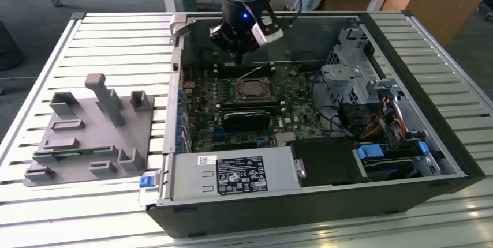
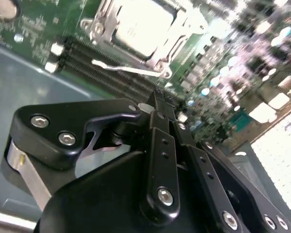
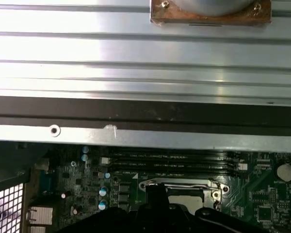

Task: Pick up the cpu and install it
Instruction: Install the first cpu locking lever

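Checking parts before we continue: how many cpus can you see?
1. The cpu sits in the socket on the motherboard inside the case; the grey tray's blocks could hide another.

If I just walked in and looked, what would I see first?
Probably the big open computer case lying on the slatted table, with its green motherboard showing. The robot's black gripper hangs over the board's far end, close to the cpu, which sits in its socket. On the exterior view's left, a grey tray with upright blocks rests on the table.
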### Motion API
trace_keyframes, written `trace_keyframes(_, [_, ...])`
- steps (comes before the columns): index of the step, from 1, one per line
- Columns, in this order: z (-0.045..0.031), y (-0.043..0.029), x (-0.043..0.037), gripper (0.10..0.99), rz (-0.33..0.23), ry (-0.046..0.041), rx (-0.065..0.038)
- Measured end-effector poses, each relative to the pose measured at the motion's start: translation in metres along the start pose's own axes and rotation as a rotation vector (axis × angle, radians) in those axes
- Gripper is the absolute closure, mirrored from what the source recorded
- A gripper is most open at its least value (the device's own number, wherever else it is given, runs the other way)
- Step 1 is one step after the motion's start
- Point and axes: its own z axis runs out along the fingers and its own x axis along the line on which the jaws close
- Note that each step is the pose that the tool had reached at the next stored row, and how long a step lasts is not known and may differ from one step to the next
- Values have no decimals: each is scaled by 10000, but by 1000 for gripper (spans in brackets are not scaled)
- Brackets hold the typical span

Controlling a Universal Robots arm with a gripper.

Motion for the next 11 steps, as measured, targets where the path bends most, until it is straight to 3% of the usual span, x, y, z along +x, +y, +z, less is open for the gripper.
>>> trace_keyframes(2, [17,-3,-4,980,-3,-4,-86])
trace_keyframes(11, [101,-15,-121,980,0,-6,-83])
